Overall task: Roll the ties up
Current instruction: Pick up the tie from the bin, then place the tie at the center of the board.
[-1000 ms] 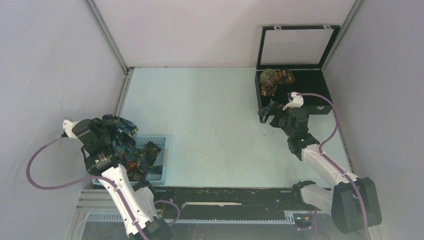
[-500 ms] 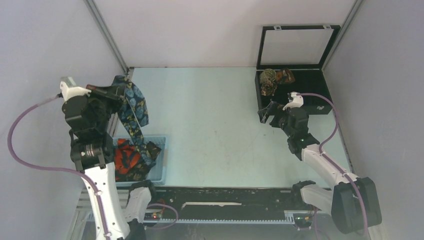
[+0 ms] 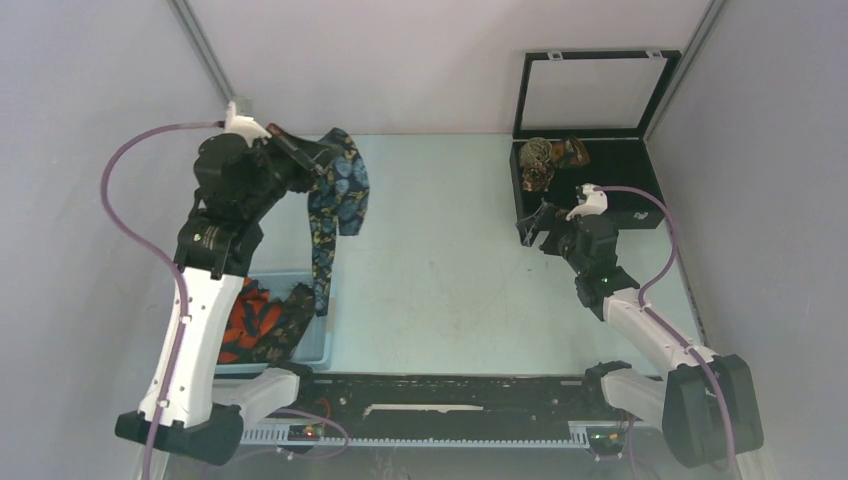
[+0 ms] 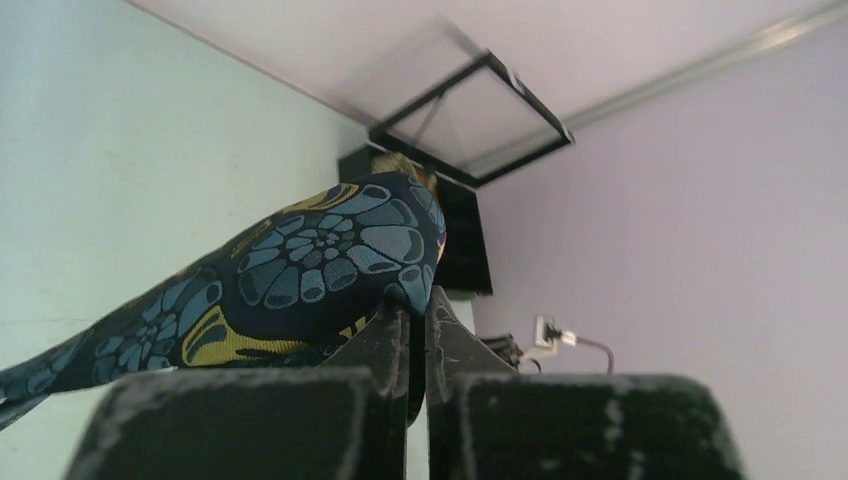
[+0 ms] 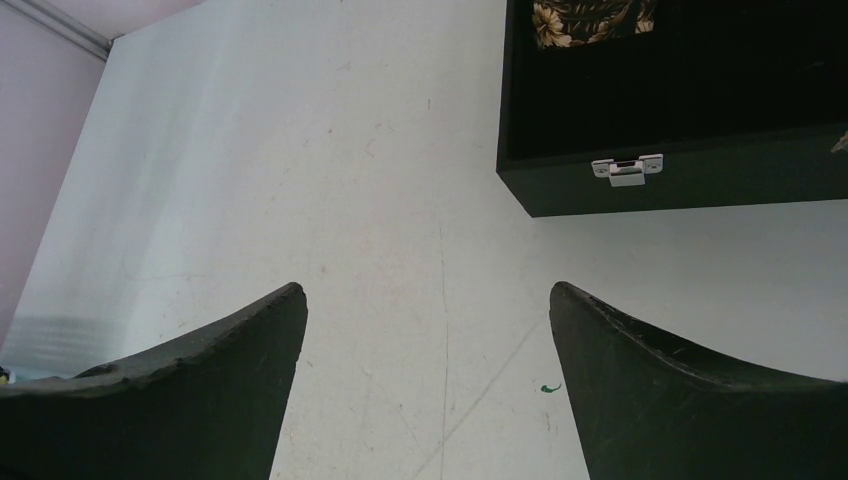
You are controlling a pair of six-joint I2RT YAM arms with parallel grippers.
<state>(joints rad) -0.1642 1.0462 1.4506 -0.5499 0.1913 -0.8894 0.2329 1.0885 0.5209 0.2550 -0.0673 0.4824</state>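
My left gripper [image 3: 322,165] is shut on a dark navy tie [image 3: 337,195] with blue and yellow flowers, held high over the table's back left. The tie hangs down with its narrow tail [image 3: 321,285] reaching the blue bin [image 3: 318,345]. In the left wrist view the tie [image 4: 320,265] drapes over the closed fingertips [image 4: 400,320]. An orange-red tie [image 3: 248,315] and a dark tie [image 3: 290,325] lie in the bin. Rolled ties [image 3: 540,165] sit in the black box [image 3: 640,215], one showing in the right wrist view [image 5: 590,20]. My right gripper [image 3: 532,227] [image 5: 428,300] is open and empty above the table beside the box.
The black box [image 5: 680,180] stands at the back right with its lid [image 3: 595,90] raised and a metal latch [image 5: 627,170] on its front wall. Grey walls close in the table on both sides. A black rail [image 3: 450,390] runs along the near edge.
My left arm has lifted the navy tie out of the bin and swung it up and to the right. The right arm has not moved.
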